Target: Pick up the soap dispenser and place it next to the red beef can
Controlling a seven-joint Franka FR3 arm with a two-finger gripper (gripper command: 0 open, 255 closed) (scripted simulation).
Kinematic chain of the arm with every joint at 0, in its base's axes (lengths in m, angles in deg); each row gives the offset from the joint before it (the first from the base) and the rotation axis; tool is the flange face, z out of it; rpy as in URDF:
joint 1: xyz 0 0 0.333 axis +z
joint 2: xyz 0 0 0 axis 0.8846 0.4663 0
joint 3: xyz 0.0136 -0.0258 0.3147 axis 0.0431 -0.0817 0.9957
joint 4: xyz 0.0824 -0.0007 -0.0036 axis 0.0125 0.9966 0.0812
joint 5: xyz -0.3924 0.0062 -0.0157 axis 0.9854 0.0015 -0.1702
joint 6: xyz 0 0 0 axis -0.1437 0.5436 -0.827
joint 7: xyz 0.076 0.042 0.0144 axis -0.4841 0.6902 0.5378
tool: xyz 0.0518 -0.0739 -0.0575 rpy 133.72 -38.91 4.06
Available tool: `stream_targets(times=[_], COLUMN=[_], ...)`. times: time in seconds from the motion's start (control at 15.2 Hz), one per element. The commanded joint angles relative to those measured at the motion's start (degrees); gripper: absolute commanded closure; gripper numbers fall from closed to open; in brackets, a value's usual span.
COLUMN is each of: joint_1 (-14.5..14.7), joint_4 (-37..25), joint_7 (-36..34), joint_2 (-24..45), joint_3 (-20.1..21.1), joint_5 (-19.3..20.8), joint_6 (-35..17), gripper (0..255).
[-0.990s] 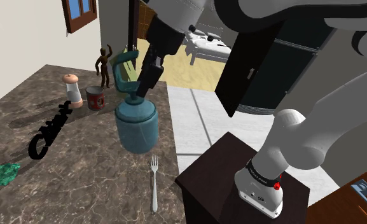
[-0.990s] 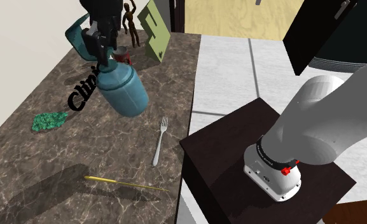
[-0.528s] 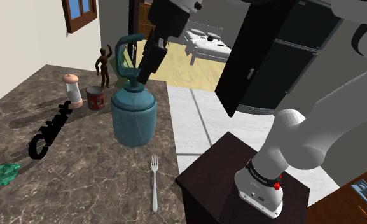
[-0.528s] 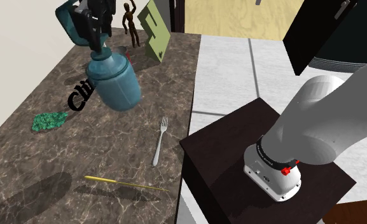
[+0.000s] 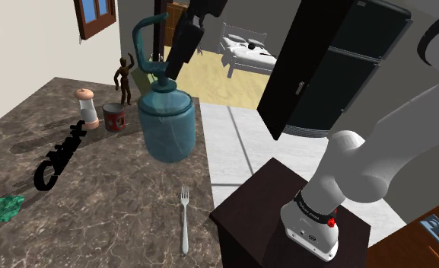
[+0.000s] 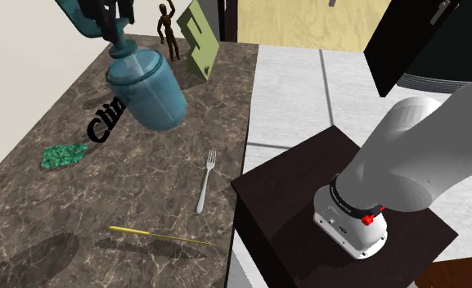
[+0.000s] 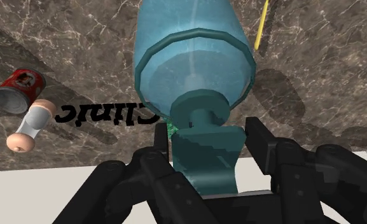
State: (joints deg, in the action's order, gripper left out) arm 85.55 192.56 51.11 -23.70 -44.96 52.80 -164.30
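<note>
Shoulder view: one dispenser (image 5: 164, 122), one can (image 5: 114, 118).

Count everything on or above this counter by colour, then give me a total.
Teal: 1, soap dispenser
Red: 1, can
Green: 2, crumpled patch, upright board
Black: 1, lettering
Brown: 1, figure
Pale: 1, shaker
Silver: 1, fork
Yellow: 1, stick
Total: 9

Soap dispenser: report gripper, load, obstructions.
Black gripper shut on teal round-bodied soap dispenser at the pump neck. Dispenser tilted, hanging above dark marble counter. Red can beyond, peach-topped shaker beside it; no obstruction seen between.
</note>
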Motion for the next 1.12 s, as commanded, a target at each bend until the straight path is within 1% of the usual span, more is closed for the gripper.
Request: stream_targets(times=[0.0,0.92,0.99,1.06], joint_1=[-0.08,-0.50,-0.51,-0.84], joint_4=[-1.84,-16.96,-17.34,-16.96], joint_7=[-0.12,-1.67,-1.71,-0.71], joint_2=[0.23,4.32,4.45,5.09], joint_3=[-0.09,0.05,0.07,-0.48], joint_5=[0.13,1.54,1.58,1.61], joint_6=[1.57,12.63,12.88,11.98], gripper=[255,255,255,255])
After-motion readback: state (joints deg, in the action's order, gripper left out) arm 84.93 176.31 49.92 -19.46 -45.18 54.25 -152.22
